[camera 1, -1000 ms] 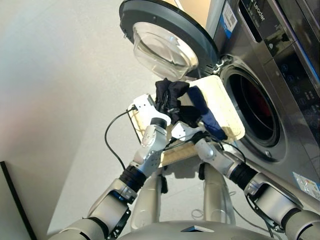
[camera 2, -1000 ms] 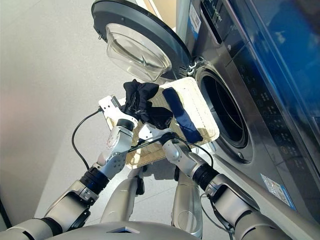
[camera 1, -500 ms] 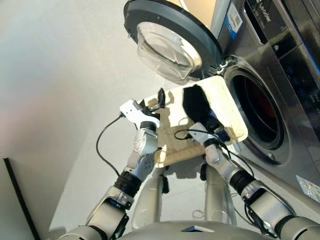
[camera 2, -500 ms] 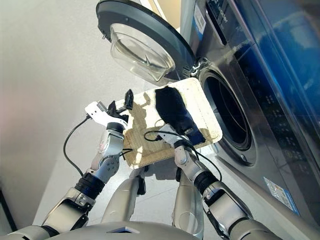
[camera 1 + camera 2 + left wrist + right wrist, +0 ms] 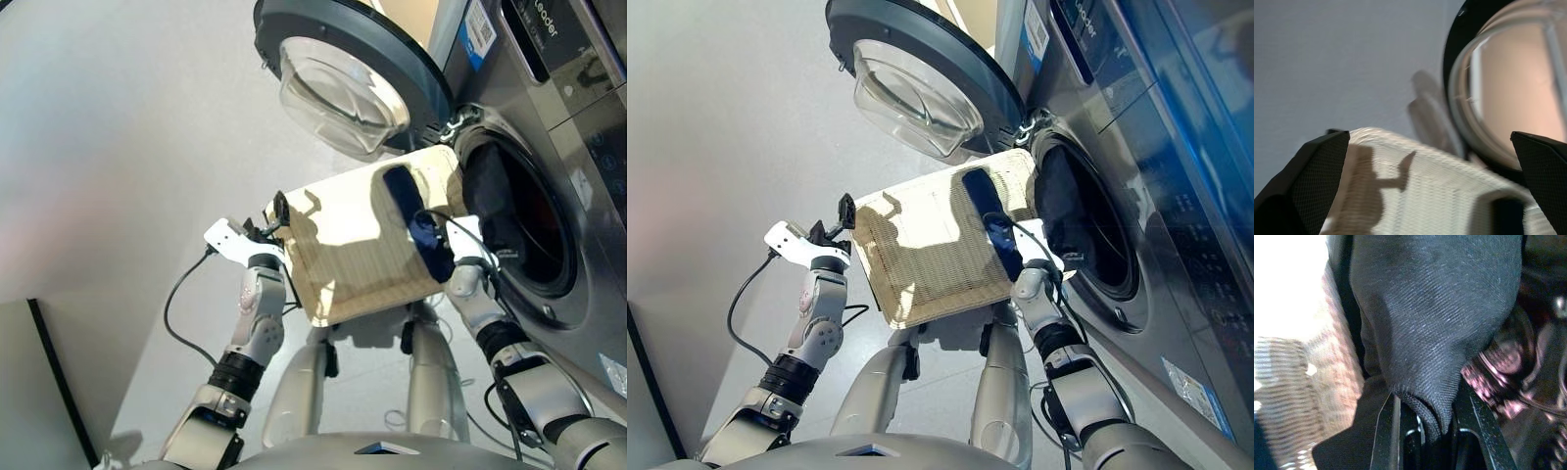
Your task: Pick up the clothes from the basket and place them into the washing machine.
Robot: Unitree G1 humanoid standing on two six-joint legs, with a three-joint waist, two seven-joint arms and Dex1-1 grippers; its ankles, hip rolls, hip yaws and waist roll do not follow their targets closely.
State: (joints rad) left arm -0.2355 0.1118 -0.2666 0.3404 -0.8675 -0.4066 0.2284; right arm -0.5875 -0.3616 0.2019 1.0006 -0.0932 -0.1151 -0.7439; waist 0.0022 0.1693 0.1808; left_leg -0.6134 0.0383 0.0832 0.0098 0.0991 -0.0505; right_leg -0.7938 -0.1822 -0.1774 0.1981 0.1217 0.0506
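Right gripper (image 5: 1422,423) is at the mouth of the washer (image 5: 549,196), its fingers (image 5: 1388,431) pinched on a fold of the black garment (image 5: 1440,308). The cloth bulges ahead of the gripper toward the drum. In the head views a dark mass (image 5: 500,211) sits inside the porthole just past the basket's edge; I judge this to be the same garment, partly in.

Navy strip (image 5: 416,220) lies on the basket (image 5: 343,264) along the side nearest the washer, just beside the right gripper. Coral garment: not seen; the red tint deep in the drum is too dim to call.

Left gripper (image 5: 277,211) sits at the basket's far edge, fingers spread wide and holding nothing. Door (image 5: 343,78) hangs open above the basket.

Risks:
- Letting go too early: the black cloth could drape over the porthole lip, or fall back onto the basket, if the gripper is not deep enough inside.
- Trailing cloth could drag the navy strip off the basket edge, since the two lie close.
- Right wrist cable runs near the porthole rim; snag possible on withdrawal.
- Bumping the basket with either arm could tip it.
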